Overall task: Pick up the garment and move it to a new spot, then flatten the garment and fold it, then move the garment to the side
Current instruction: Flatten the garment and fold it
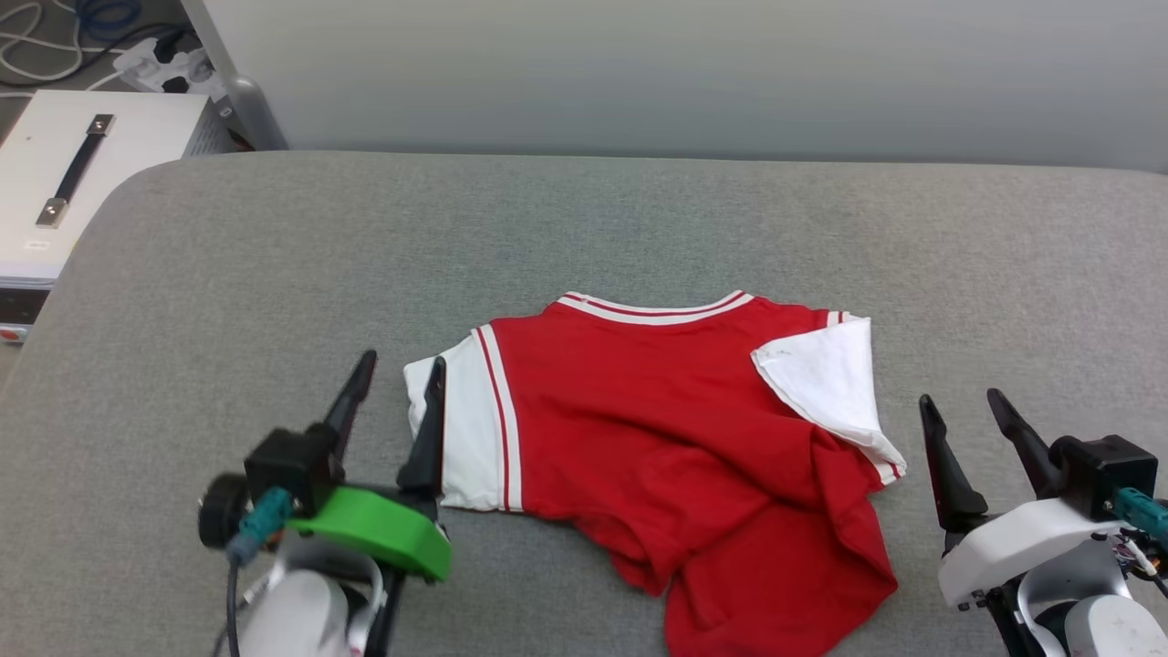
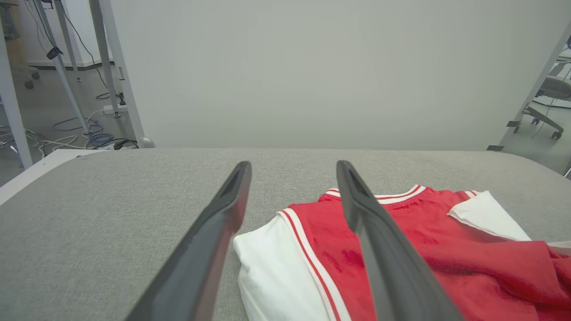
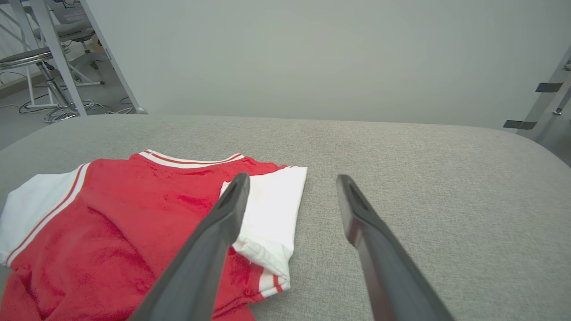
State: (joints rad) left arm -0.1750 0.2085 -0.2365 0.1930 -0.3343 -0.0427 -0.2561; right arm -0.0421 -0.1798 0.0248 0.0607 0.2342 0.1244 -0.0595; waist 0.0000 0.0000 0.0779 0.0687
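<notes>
At lower left, the left jaws stand apart over the white sleeve edge of the garment; at lower right, the right jaws stand apart just beside it. It lies rumpled mid-frame on the grey tabletop, plain red side up, collar farthest.

The garment is bright red, and its two short sleeves are white. Thin red and white stripes run round the neck at the far edge. More stripes run along the left sleeve where it meets the red.

The table under it is soft grey with tiny speckles. The wall behind is pale grey.

The left gripper has black fingers, a bright green part, a black block and a blue-green plug. The right gripper has black fingers too, with a white shell, a black block and a blue-green plug.

At the far left, a white box has a black handle with silver ends.
</notes>
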